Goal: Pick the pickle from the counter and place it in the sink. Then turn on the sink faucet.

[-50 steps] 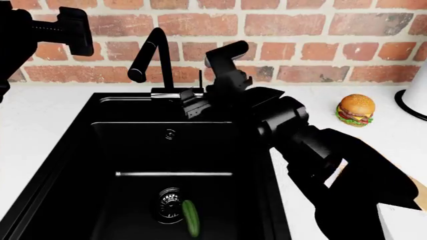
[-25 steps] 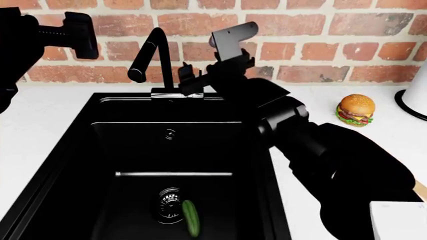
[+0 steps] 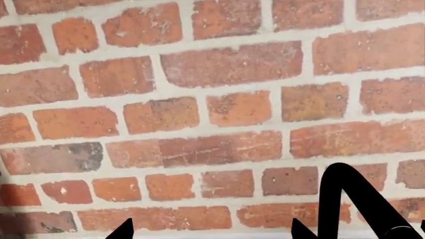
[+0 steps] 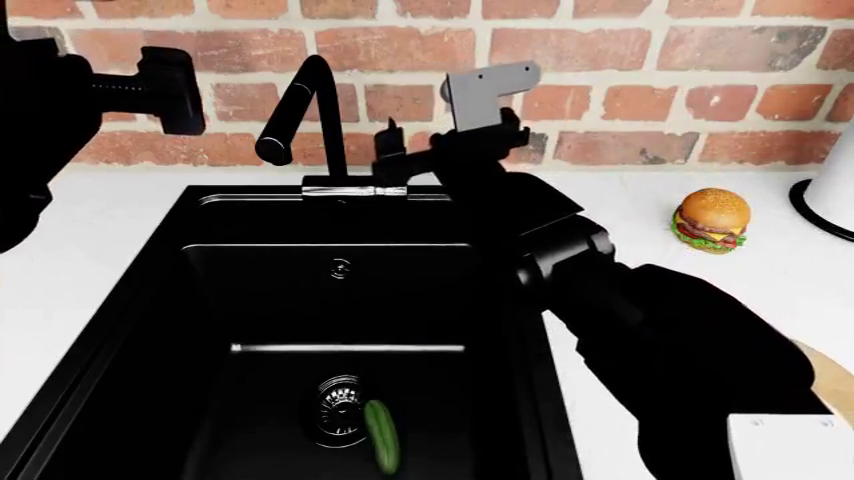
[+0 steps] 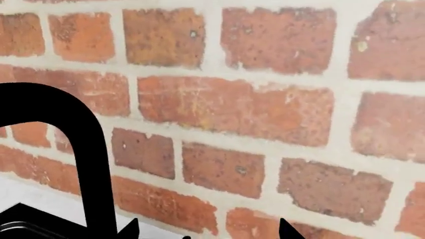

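The dark-green pickle [image 4: 383, 435] lies on the floor of the black sink [image 4: 214, 300], beside the round drain [image 4: 339, 405]. The black sink faucet [image 4: 296, 108] stands at the basin's back rim, and its thin lever [image 4: 391, 135] rises just to its right. My right gripper [image 4: 391, 165] is open at that lever, level with the faucet base. In the right wrist view the gripper [image 5: 208, 231] shows two tips far apart, with the faucet [image 5: 86, 149] to one side. My left gripper [image 4: 171, 88] hangs high left of the faucet, and it [image 3: 212, 233] is open and empty, facing the wall.
A small burger [image 4: 711, 220] sits on the white counter [image 4: 80, 230] to the right of the sink. A white appliance with a dark base [image 4: 830, 190] stands at the right edge. The brick wall [image 4: 641, 60] runs close behind the faucet.
My right gripper has risen from the basin's back rim to the lever beside the faucet, its wrist tipping upward. The left gripper has drifted slightly right. The pickle has not moved.
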Robot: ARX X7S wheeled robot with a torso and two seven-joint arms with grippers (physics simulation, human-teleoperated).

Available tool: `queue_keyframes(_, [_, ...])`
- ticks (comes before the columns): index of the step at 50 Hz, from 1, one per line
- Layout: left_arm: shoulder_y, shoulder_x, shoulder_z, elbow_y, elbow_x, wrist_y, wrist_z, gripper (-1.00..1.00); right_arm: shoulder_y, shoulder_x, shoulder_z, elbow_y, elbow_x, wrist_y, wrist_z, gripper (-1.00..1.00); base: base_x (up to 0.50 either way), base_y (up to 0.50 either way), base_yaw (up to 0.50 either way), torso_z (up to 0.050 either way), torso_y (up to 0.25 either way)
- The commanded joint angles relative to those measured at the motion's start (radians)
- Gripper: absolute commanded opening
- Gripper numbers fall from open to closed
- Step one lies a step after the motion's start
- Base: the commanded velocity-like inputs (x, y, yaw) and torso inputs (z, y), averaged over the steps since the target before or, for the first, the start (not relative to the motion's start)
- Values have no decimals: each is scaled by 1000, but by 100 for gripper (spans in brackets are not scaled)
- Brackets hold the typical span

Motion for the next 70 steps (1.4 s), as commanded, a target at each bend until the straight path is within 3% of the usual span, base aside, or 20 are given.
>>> queue_keyframes(1, [16,-4,-3,0,10,21,11,100,-10,0,0,-13,-18,-8,8,100,0,0,0,0,0])
queue_keyframes(13, [30,-4,-22,-3,24,78,65,100,-16,0,1,-4,-14,13,15,100,0,0,0,0,-23])
queue_keyframes(25, [41,-11,-12,9,35,78,62,100,-10,0,1,-9,-20,7,17,100,0,0,0,0,-250])
queue_keyframes(50, [72,-14,-51,8,25,132,63,100,73,0,0,-17,-12,8,-7,100,0,0,0,0,0])
queue_keyframes(61, [81,-19,-46,21,40,140,66,100,85,0,0,-21,-11,10,-6,100,0,0,0,0,-246])
queue_keyframes(70, [97,-19,-50,10,45,158,80,100,119,0,-1,-35,-9,-10,-14,100,0,0,0,0,0])
